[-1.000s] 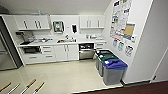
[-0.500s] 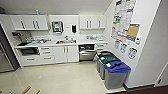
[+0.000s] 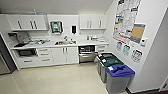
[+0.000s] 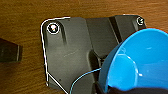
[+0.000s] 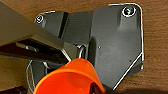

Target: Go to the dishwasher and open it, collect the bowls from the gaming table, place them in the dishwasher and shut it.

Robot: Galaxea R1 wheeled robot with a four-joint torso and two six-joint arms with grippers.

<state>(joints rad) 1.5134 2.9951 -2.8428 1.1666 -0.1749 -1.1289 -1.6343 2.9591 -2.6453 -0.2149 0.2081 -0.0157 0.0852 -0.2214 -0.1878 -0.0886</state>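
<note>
I carry the blue bowl (image 4: 140, 60) and orange bowl (image 5: 68, 77) toward the open dishwasher (image 3: 86, 53) for loading. Each shows close at its wrist camera; whether either gripper clenches one, I cannot tell.

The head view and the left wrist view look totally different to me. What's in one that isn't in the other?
The head view takes in a kitchenette: white cabinets, a counter with a sink, the steel-fronted dishwasher under the counter with its door ajar at the top, a row of lidded bins and posters on the wall. The left wrist view shows a bright blue bowl close up, against a dark robot plate and a brown wood-grain surface. They share nothing that I can match.
</note>
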